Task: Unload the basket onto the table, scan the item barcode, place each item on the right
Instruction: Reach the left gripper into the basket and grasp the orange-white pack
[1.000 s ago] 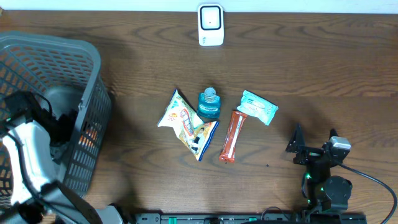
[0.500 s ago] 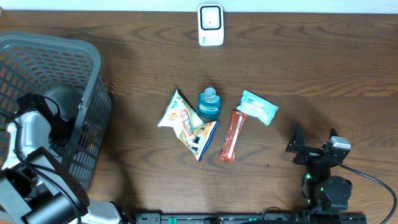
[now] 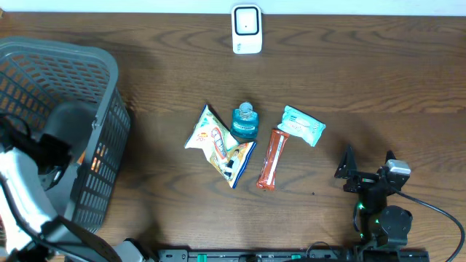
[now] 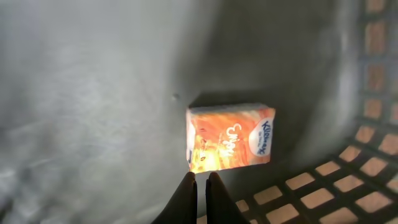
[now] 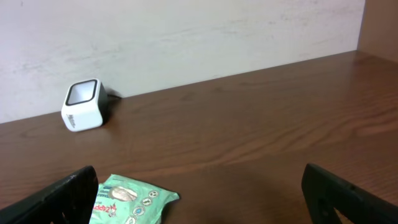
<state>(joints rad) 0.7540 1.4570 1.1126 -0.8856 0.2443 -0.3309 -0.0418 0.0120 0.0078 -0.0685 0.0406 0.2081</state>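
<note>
I saw the left end effector [image 4: 199,178] clenched empty beside a blurry Kleenex pack [image 4: 231,137] in the basket [image 3: 58,48], the right end effector [image 5: 199,171] spread, fingers [image 5: 74,196] cropped.

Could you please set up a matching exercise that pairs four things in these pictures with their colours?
Things:
1. scanner
2. tissue pack
3. bottle
4. basket

Colours:
A. teal
B. grey
C. white
D. orange

Pairs: 1-C, 2-D, 3-A, 4-B
</note>
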